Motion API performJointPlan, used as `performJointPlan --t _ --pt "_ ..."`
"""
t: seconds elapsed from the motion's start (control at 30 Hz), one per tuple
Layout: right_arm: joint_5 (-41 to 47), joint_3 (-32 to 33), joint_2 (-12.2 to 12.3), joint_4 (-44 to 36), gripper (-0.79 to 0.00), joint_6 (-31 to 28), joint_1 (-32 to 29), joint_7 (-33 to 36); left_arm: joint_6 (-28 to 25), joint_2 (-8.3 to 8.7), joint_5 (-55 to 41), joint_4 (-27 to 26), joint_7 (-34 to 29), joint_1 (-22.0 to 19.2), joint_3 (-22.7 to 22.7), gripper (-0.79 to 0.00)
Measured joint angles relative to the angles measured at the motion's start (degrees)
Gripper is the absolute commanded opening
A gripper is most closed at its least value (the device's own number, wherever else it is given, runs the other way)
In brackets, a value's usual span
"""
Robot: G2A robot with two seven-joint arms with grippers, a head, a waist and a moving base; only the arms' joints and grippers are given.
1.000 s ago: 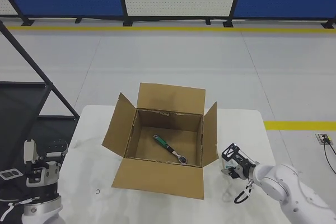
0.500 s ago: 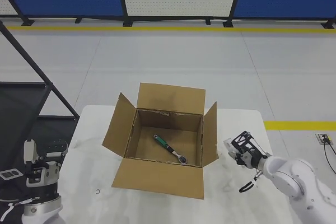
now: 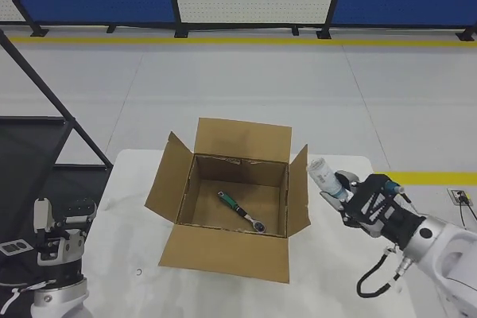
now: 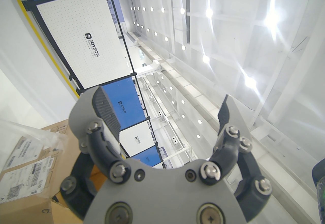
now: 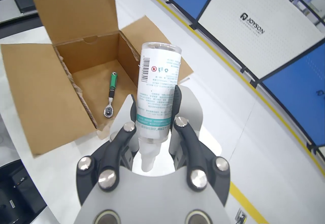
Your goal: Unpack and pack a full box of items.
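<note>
Top view looks down; right wrist shares the box (image 3: 242, 141); left wrist faces ceiling (image 4: 228, 19).

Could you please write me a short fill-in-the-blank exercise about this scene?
The right end effector grips a ____ bottle.
The wrench lying in the cardboard box has a ____ handle.
The left end effector is ____ and holds nothing.
Missing words: white; green; open.
</note>
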Motion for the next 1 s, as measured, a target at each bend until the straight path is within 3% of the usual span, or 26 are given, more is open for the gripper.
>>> performJointPlan --t 0.17,0.4,0.83,1.0 --pt "-0.8 -10.7 -1.1 -0.8 -0.785 1.3 8.9 4.1 0.0 0.0 0.0 0.0 0.0 0.0 0.0 0.0" --pt "-0.1 -28.0 -4.6 7.6 -0.785 6.3 25.0 5.6 0.0 0.0 0.0 0.0 0.0 0.0 0.0 0.0" --pt "0.2 -27.4 -4.6 7.8 -0.785 6.0 23.8 5.3 0.0 0.0 0.0 0.0 0.0 0.0 0.0 0.0" --pt "3.0 -34.3 -6.9 15.7 -0.785 4.3 28.2 2.7 0.0 0.0 0.0 0.0 0.0 0.0 0.0 0.0"
